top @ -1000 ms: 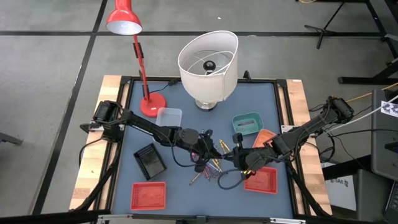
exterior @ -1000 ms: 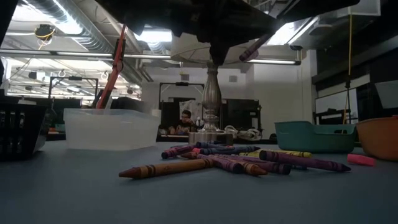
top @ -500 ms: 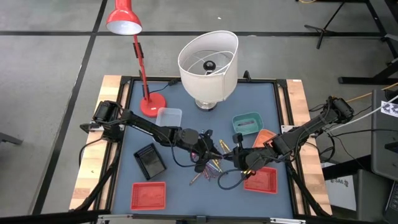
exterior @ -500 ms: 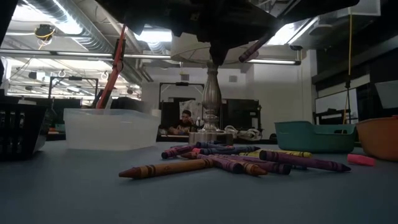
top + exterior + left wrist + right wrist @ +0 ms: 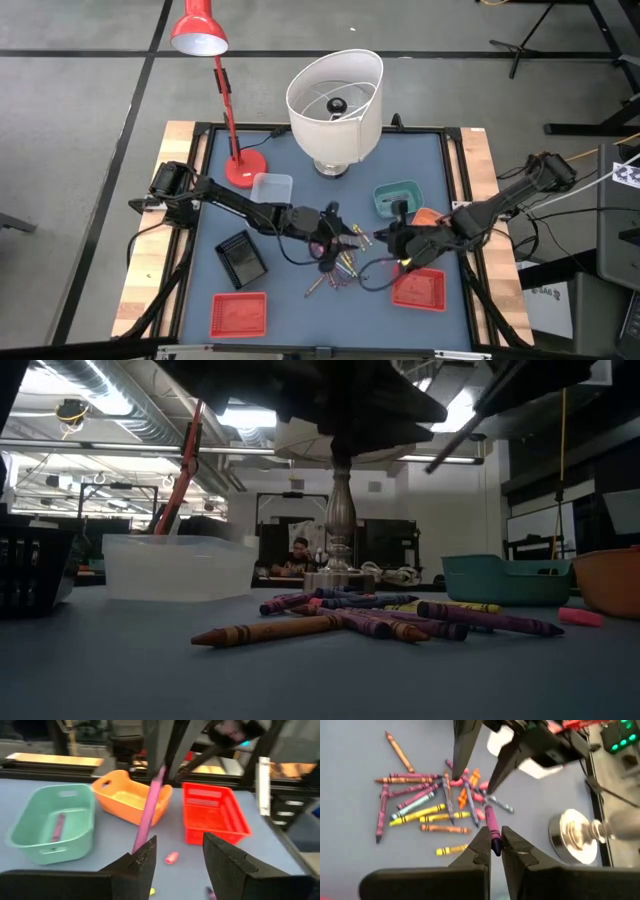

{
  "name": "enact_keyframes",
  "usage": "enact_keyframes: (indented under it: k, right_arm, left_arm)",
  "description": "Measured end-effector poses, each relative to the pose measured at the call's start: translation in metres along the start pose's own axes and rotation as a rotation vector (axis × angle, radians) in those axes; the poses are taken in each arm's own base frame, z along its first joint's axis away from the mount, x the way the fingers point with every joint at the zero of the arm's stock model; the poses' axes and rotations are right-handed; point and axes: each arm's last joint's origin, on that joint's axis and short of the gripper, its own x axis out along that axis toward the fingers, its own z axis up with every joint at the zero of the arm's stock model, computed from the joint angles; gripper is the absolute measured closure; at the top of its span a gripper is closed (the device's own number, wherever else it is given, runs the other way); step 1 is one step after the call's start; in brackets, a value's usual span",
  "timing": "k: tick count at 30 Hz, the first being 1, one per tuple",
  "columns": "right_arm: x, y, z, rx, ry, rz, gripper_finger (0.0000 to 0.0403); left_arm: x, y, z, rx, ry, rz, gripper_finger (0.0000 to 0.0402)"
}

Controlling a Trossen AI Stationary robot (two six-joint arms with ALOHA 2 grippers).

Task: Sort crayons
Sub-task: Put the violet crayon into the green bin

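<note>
Right gripper (image 5: 393,236) shifted toward the teal bin (image 5: 397,197), jaws clamped on a magenta crayon (image 5: 492,826), left gripper (image 5: 345,238) now spread open, empty, above the crayons (image 5: 338,272)

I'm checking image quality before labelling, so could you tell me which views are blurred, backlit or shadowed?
Low view: ceiling lights are bright, the arms overhead are dark silhouettes, and the crayons lie dim. Left wrist view: soft, smeared at the top. Right wrist view: the lamp base is blurry. High view: evenly lit and sharp.
</note>
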Motion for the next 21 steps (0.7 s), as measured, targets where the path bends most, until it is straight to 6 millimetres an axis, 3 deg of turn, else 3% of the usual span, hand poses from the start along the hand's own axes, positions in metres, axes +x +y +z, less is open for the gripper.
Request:
enact_keyframes:
  k: [12,21]
  right_arm:
    - [-0.039,-0.029,-0.045,0.163,0.213,-0.267,0.0379]
    - [-0.019,-0.024,-0.088,0.211,0.211,-0.309,0.0379]
  left_arm:
    - [0.0,0.001,0.0,-0.001,-0.001,0.011,0.0262]
    - [0.0,-0.002,0.0,0.002,0.0,-0.001,0.0262]
